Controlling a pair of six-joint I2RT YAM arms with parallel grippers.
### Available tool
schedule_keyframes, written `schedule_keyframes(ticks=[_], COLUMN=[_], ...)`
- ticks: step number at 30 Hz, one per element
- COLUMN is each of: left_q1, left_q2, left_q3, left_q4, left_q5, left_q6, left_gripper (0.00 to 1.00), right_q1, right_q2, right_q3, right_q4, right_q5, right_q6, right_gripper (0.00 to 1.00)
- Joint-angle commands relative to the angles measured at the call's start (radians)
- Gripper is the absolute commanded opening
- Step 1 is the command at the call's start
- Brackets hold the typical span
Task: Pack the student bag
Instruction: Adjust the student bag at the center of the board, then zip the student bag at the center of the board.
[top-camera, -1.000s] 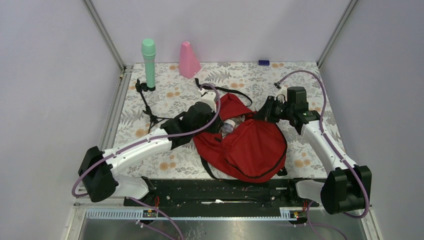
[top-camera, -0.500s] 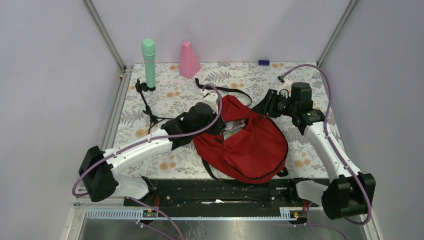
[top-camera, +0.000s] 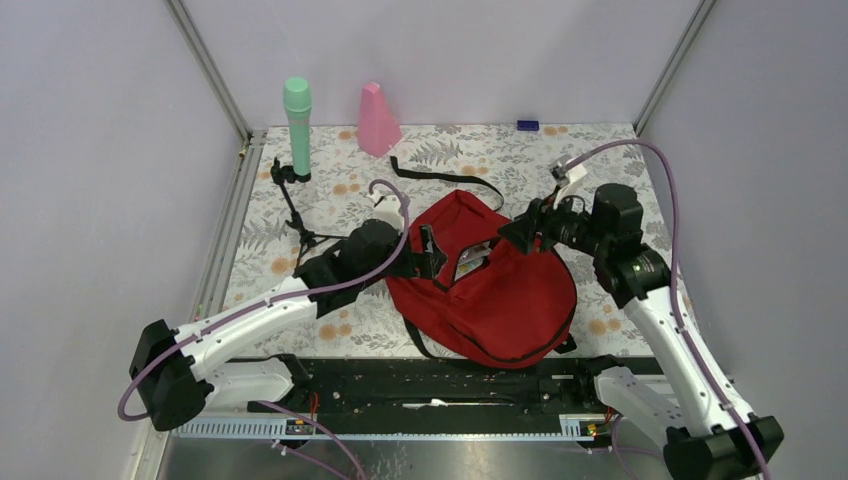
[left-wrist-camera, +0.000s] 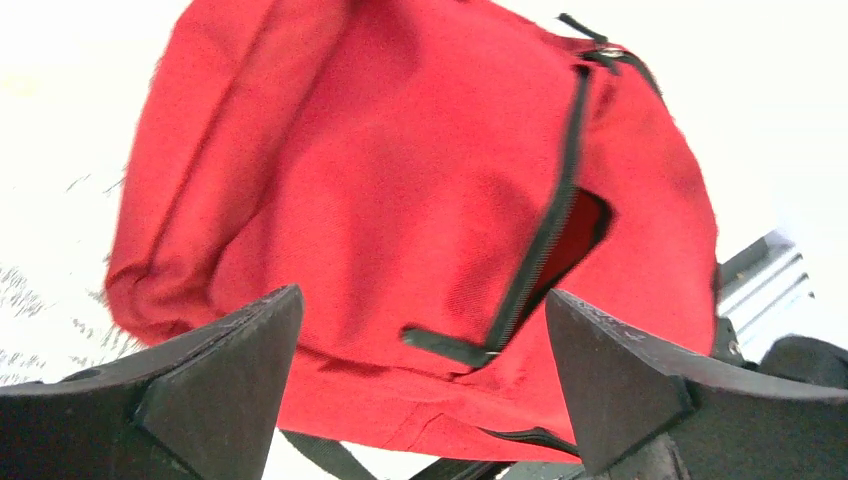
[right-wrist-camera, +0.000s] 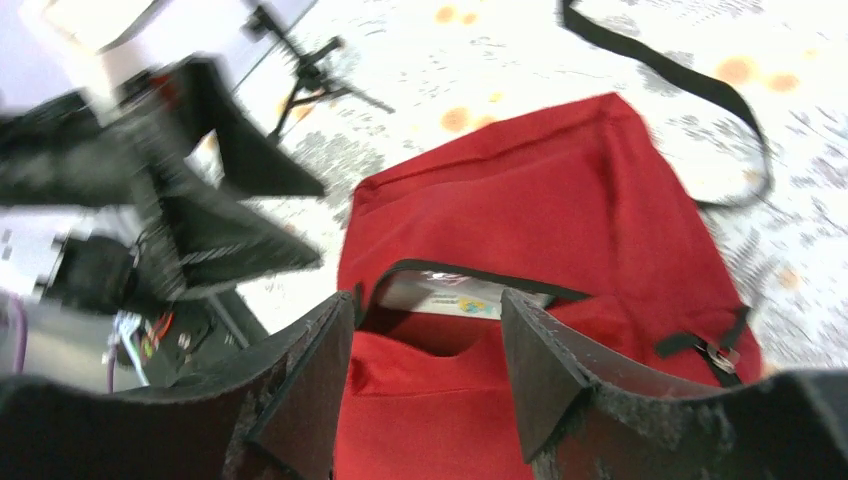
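Jaws gaped empty on the left gripper (top-camera: 432, 252), stretched low beside the student bag (top-camera: 515, 295), and the right gripper (top-camera: 512, 232), angled down above it.

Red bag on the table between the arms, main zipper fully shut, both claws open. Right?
Not the zipper. The student bag is unzipped: the right wrist view shows the opening gaping, with a white item inside. The rest holds: the bag lies between the arms, and the left claw and right claw are both open.

Between left gripper (top-camera: 432, 254) and right gripper (top-camera: 510, 233) the student bag (top-camera: 512, 296) gapes; tripod (top-camera: 296, 214) stands leftward.
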Motion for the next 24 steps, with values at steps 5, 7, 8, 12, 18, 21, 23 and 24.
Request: schedule_keyframes(ticks=[5,7,8,12,18,21,23,24], left_q1=[0.083,0.097,0.103,0.134,0.175,0.182,0.185,0.188], left_q2=[-0.078,-0.094,-0.102,-0.122,-0.132,-0.126,-0.125,-0.125], left_q3=[-0.142,-0.173,-0.186,-0.240,-0.304,-0.302,-0.301,-0.302], left_q4=[-0.089,-0.085,-0.083,-0.054,0.047,0.054,0.051,0.052], left_q5=[-0.053,-0.048,-0.048,-0.034,0.020,0.020,0.013,0.012], left_q6=[-0.184,-0.201,-0.211,-0.245,-0.279,-0.281,-0.280,-0.281], left_gripper=[0.97,0.97,0.97,0.99,0.99,0.99,0.99,0.99], right_q1=[0.346,0.405,0.436,0.563,0.718,0.749,0.759,0.764], right_q2=[-0.054,-0.039,-0.030,0.028,0.229,0.312,0.357,0.379], right_q3=[-0.061,-0.066,-0.067,-0.044,0.086,0.129,0.154,0.163], right_q4=[0.057,0.063,0.063,0.032,-0.104,-0.125,-0.128,-0.129], right_q5=[0.097,0.118,0.132,0.231,0.442,0.505,0.531,0.544], right_q6=[-0.143,-0.131,-0.130,-0.142,-0.149,-0.117,-0.079,-0.065], right_gripper=[0.61,0.60,0.59,0.60,0.58,0.54,0.52,0.51])
